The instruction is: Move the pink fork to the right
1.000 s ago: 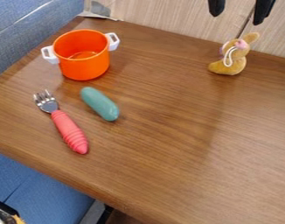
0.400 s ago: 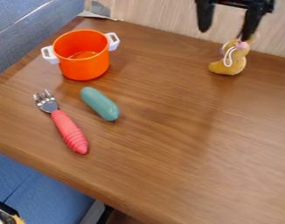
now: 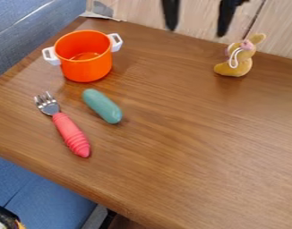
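Note:
At the top edge of the camera view hangs my gripper, open, its two black fingers wide apart with nothing between them. It is above the table's back edge, up and to the right of the pink fork. The fork lies on the left part of the table, its metal tines pointing up and left and its ridged pink handle slanting down to the right.
A teal oblong object lies just right of the fork. Behind them stands an orange pot with white handles. A tan plush toy sits at the back right of the wooden table.
My gripper first came lower into view, then shifted left, away from the plush toy. Fork, pot, teal object and toy have stayed in place.

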`<state>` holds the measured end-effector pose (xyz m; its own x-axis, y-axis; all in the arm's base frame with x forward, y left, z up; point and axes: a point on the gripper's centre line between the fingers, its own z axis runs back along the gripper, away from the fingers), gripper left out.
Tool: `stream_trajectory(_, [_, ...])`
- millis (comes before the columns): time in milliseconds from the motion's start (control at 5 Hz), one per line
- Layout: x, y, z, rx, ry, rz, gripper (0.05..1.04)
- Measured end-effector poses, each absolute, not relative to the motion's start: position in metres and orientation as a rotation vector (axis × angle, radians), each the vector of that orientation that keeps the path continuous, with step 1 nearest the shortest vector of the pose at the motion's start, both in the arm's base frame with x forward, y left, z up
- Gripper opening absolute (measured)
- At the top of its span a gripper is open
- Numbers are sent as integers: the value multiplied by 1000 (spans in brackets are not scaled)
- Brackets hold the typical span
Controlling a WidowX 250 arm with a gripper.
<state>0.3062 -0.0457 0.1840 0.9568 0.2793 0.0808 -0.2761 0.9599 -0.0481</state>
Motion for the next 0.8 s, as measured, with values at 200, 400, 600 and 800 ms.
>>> stream_trajectory(200, [273, -43, 174, -50, -70, 461, 1000])
stream_trajectory(400, [254, -35, 158, -27, -70, 641, 1000])
stream_trajectory(600, [243, -11, 138, 12, -75, 777, 1000])
stream_trajectory(800, [235, 6, 125, 28, -100, 852, 1000])
